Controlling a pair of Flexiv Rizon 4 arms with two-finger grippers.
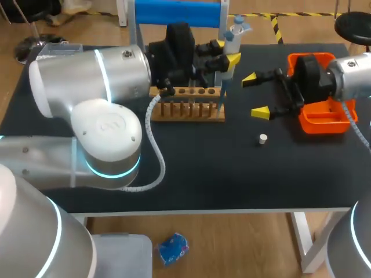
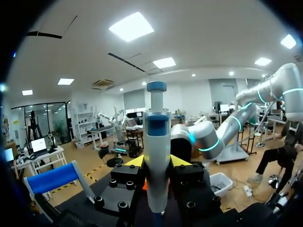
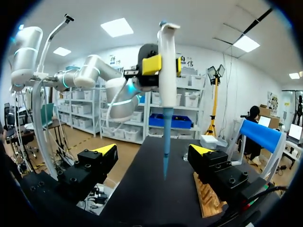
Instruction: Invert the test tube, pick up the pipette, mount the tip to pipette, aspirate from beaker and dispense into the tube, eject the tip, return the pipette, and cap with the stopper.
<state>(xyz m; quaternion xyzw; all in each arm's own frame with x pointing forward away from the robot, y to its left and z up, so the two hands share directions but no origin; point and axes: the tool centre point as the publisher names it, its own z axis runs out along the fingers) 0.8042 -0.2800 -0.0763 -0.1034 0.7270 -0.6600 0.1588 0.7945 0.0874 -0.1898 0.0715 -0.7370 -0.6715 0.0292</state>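
My left gripper (image 1: 226, 52) is shut on the white and blue pipette (image 1: 233, 32), holding it upright over the right end of the wooden tube rack (image 1: 185, 110). A blue tip (image 1: 222, 92) hangs from the pipette, down by the rack's end. In the left wrist view the pipette (image 2: 157, 151) stands clamped between the yellow fingertips (image 2: 135, 161). My right gripper (image 1: 255, 95) is open just right of the rack, facing the pipette (image 3: 168, 61) and its blue tip (image 3: 165, 156). A small white stopper (image 1: 263, 138) lies on the mat in front of the right gripper.
An orange tray (image 1: 324, 119) sits at the right, under my right wrist. A blue-topped stand (image 1: 177, 11) rises at the table's back edge. The rack (image 3: 206, 196) lies beside my right gripper (image 3: 153, 150).
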